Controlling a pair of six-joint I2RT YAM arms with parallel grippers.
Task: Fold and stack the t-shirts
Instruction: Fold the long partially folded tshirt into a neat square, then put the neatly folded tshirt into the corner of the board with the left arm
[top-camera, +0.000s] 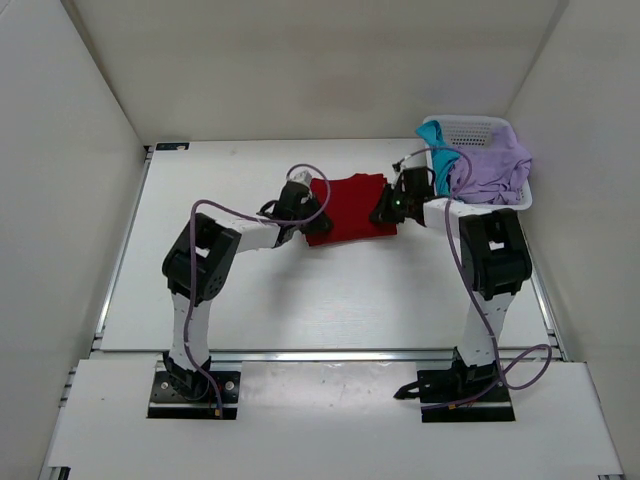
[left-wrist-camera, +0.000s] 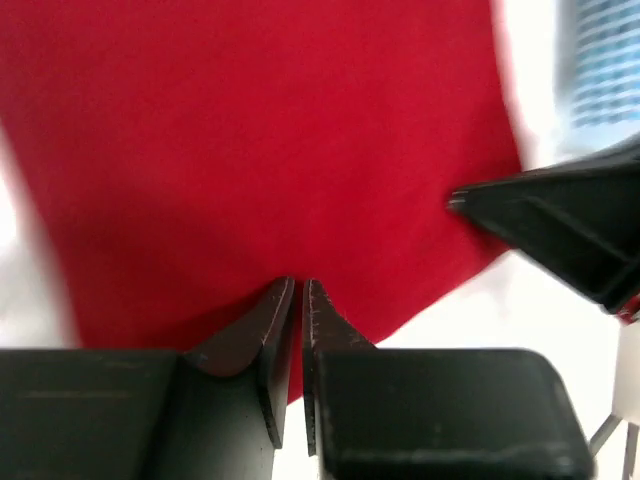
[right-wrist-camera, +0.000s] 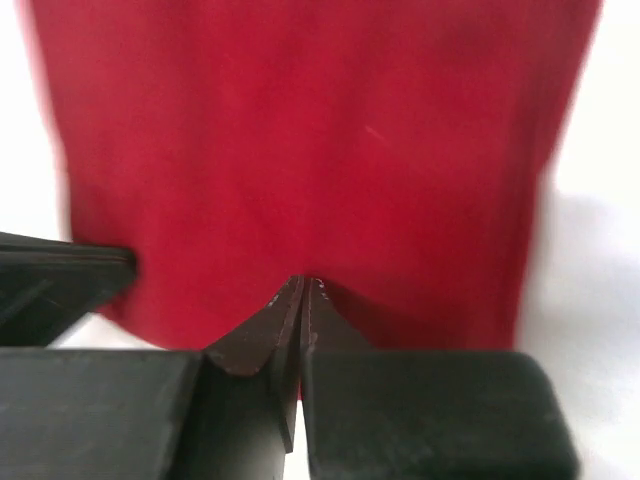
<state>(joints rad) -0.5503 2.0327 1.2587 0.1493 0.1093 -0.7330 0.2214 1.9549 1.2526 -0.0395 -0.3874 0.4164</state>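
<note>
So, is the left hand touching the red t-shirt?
Touching. The left wrist view shows the left hand closed on the near edge of the red t-shirt, cloth pinched inside.

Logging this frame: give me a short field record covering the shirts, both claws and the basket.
red shirt: folded rectangle, flat on the table
left claw: shut on red shirt, at its left edge
right claw: shut on red shirt, at its right edge
basket: far right corner
teal shirt: crumpled in basket
lavender shirt: crumpled in basket, spilling over rim
stack: not started
</note>
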